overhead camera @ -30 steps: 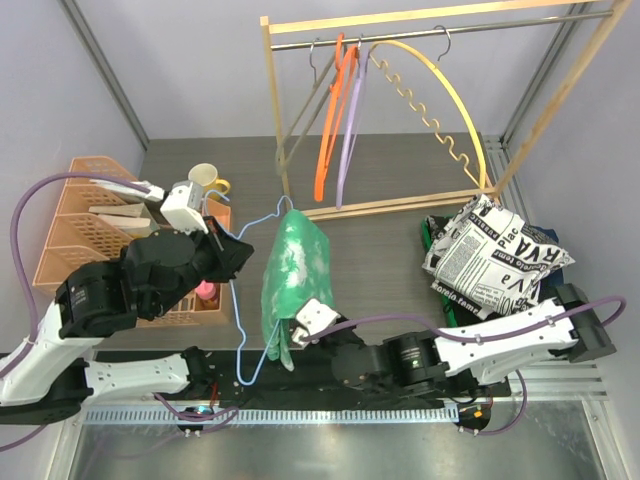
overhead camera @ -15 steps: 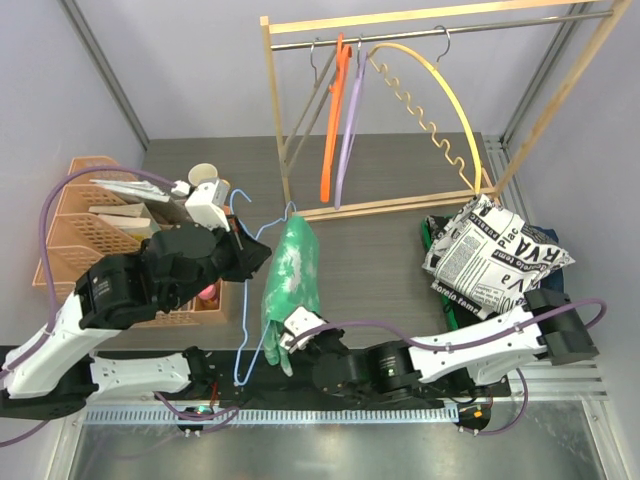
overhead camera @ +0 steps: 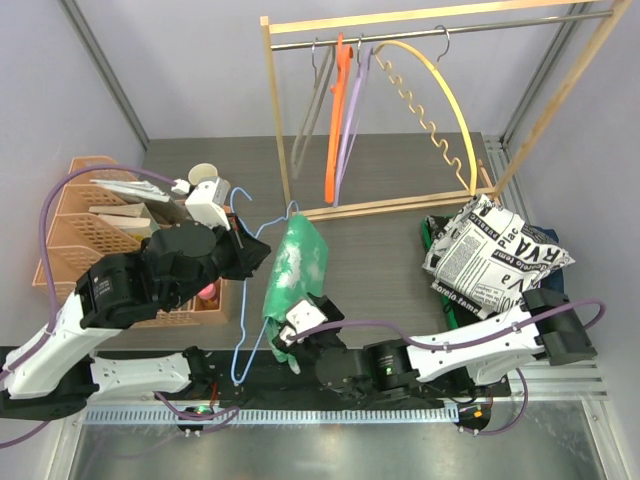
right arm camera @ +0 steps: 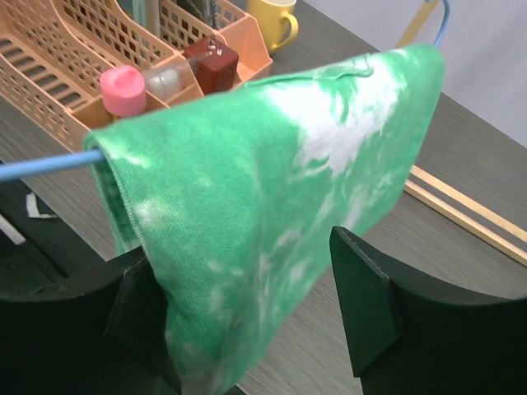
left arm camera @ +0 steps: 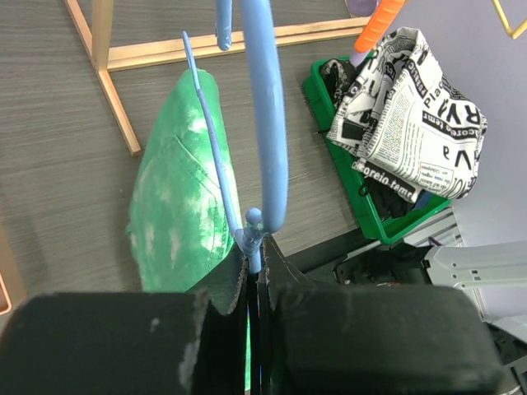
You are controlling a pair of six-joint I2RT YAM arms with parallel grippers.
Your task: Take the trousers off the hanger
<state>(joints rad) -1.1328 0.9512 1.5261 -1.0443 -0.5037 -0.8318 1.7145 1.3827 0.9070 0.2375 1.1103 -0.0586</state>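
Holding the pale blue wire hanger [left arm camera: 270,123] above the grey wood-grain table [overhead camera: 380,290], my left claw [left arm camera: 257,284] has its jaws pressed together on the thin wire, right at a small joint in the frame. I judge that this grip is there to brace the hanger in the air so that the cloth can be drawn off it without the wire swinging away.

Draped over the hanger's wire are the green-and-white mottled trousers [right arm camera: 272,181], folded and hanging down between my two arms, clear of the wooden clothes rail [overhead camera: 420,18] at the back. My right claw [right arm camera: 251,317] comes at them from below, its jaws spread wide, one finger on each side of the lower hem. The cloth sits between the fingers but is not pinched. Whether the left-hand pad brushes the fabric I cannot tell from the wrist view, since the fold hides that edge.

The white newspaper-print trousers [overhead camera: 495,255] lie on top of darker garments in a green plastic crate [left arm camera: 362,216] at the right side of the table, which looks like the place for removed pairs. My reading is that the next move is to close on the hem and pull sideways along the wire. A shallow bite risks dragging only one layer.
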